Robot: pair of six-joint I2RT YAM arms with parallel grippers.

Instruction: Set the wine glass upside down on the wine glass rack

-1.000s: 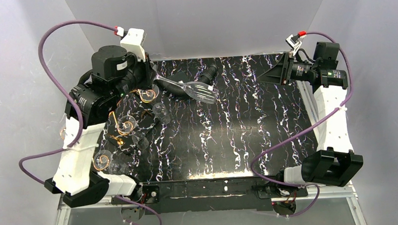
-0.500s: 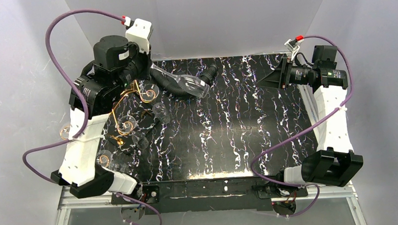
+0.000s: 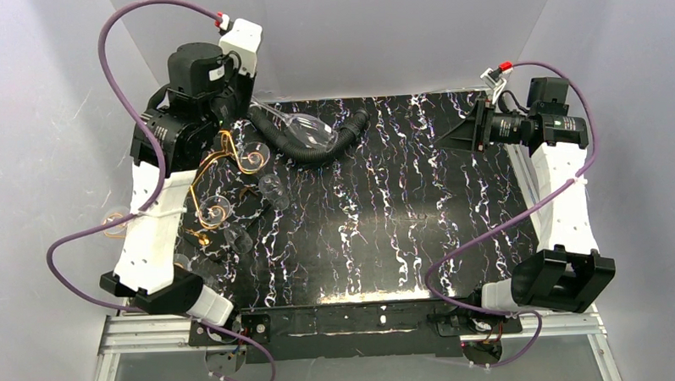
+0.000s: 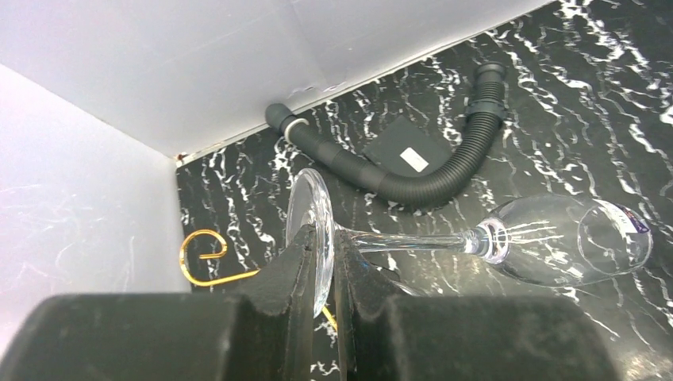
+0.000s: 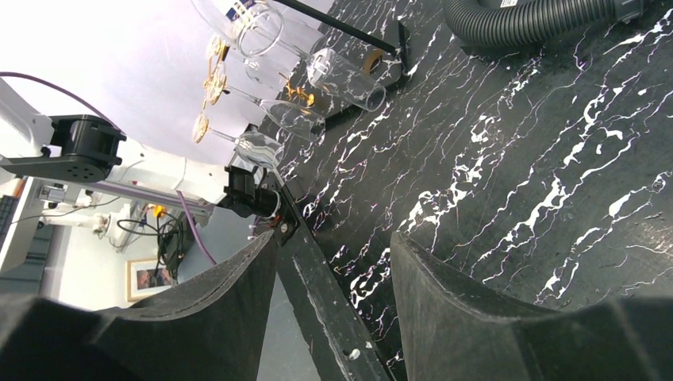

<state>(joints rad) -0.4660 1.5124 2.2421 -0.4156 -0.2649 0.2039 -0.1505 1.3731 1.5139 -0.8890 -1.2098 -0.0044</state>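
My left gripper (image 4: 321,252) is shut on the round foot of a clear wine glass (image 4: 567,242). The glass lies sideways in the air, stem level, bowl pointing right. In the top view this gripper (image 3: 253,119) is at the back left, and the glass bowl (image 3: 311,132) hangs over the black hose. The gold wire rack (image 3: 250,164) with curled scrolls stands below and in front of that gripper. One scroll (image 4: 202,258) shows left of my fingers. My right gripper (image 3: 444,136) is open and empty at the back right, also in its wrist view (image 5: 333,262).
Other clear glasses (image 3: 275,193) hang upside down on the rack; they also show in the right wrist view (image 5: 294,115). A black corrugated hose (image 3: 316,151) and a small black box (image 4: 405,151) lie at the back. Grey walls close in the black marbled table (image 3: 420,221).
My left arm has pulled up and back to the left with the glass. The bowl has moved left over the hose. More of the gold rack shows. The right arm is still.
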